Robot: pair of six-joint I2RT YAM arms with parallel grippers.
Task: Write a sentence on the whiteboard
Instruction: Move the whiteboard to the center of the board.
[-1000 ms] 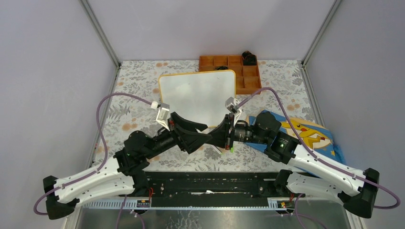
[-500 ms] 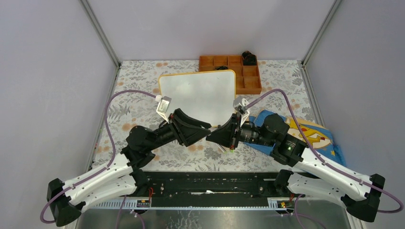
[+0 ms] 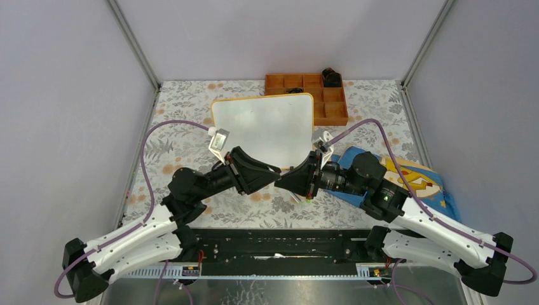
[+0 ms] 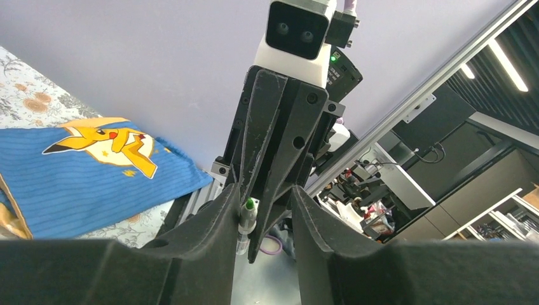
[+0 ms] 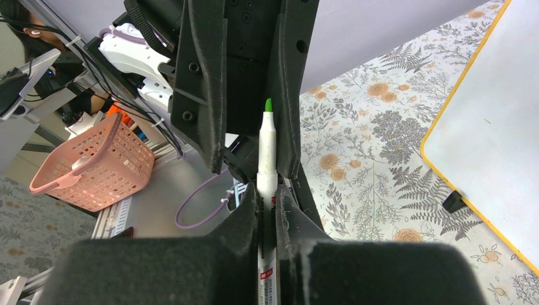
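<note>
Lying flat on the floral-print surface (image 3: 184, 108), the whiteboard (image 3: 264, 124) sits centre-far, its far right corner just beside the orange tray (image 3: 335, 114). A blue cartoon-print cloth (image 3: 419, 181) lies to the right, partly under the right arm (image 3: 438, 222). That arm and the left arm (image 3: 140, 232) reach inward and meet tip to tip above the board's near edge. The right gripper (image 5: 267, 203) has its fingers clenched on a marker (image 5: 267, 152) – barrel pinched, uncapped green tip (image 5: 268, 103) pointing at the other arm. The left gripper (image 4: 266, 194) has its fingers apart on either side of that tip – a gap shows on one side at least, so no grip is made.
</note>
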